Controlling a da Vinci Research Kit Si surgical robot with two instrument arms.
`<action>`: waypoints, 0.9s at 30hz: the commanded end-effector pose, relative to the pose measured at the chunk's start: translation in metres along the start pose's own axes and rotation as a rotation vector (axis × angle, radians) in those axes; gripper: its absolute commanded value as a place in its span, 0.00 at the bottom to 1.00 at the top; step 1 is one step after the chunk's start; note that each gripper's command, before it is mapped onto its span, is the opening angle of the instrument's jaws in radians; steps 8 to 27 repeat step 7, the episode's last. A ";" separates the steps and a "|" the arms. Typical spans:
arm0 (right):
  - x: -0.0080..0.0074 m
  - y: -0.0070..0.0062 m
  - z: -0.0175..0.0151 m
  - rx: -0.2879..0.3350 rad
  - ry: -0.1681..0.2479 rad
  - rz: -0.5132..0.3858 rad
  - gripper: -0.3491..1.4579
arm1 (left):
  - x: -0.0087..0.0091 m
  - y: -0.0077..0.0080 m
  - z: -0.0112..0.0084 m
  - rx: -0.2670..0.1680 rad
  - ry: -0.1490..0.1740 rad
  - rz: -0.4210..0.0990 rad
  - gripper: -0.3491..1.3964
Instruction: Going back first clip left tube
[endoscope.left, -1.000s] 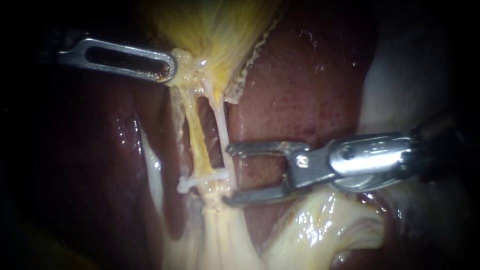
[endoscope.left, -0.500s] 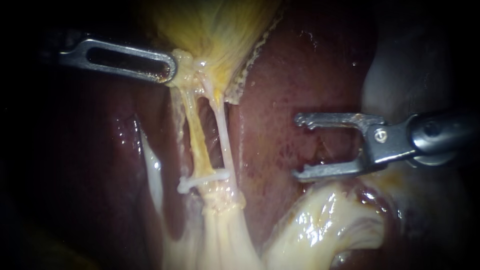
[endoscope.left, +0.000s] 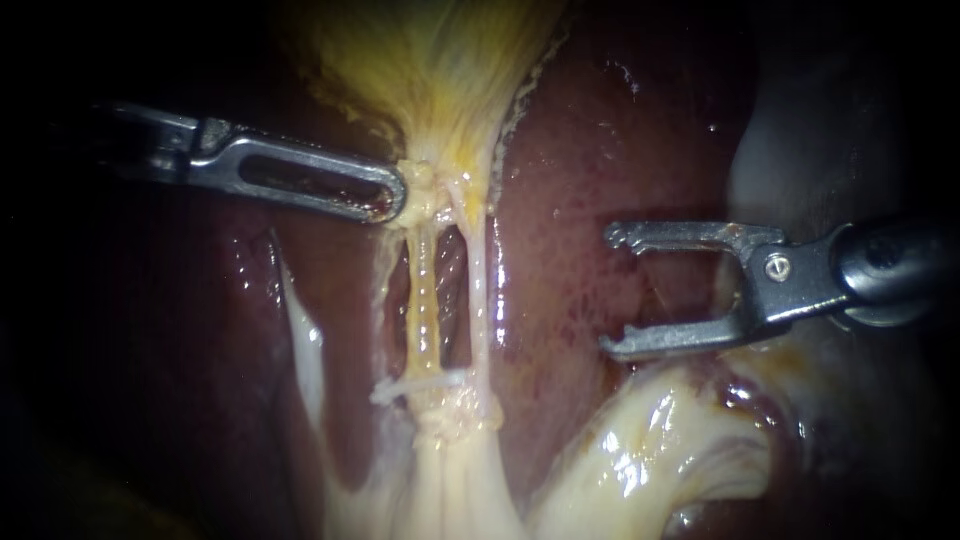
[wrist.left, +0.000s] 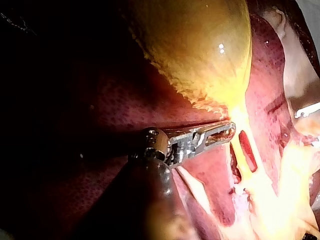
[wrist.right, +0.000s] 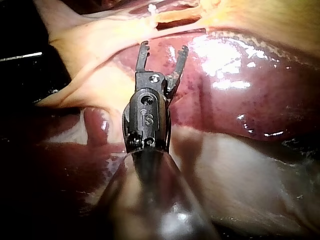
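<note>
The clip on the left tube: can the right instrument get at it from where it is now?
Probably yes. Only bare liver lies between the right instrument, jaws open, and the right tube. That tube stands just before the clip, so the jaws may touch it first.

The endoscope looks closely, head-on, at the left tube (endoscope.left: 425, 300) below the gallbladder (endoscope.left: 440, 80). Each wrist camera looks forward from behind, along the left instrument (wrist.left: 220, 132) or right instrument (wrist.right: 164, 50). All share that tube and liver (endoscope.left: 600, 150).
</note>
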 end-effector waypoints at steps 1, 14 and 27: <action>0.0000 0.0000 0.0000 0.002 0.000 0.000 0.47 | 0.0000 0.0000 0.0000 -0.002 0.000 0.000 0.00; 0.0002 -0.0003 0.0003 0.022 0.004 -0.001 0.47 | -0.0002 0.0002 -0.0004 0.002 0.001 -0.001 0.00; 0.0002 -0.0003 0.0003 0.022 0.004 -0.001 0.47 | -0.0002 0.0002 -0.0004 0.002 0.001 -0.001 0.00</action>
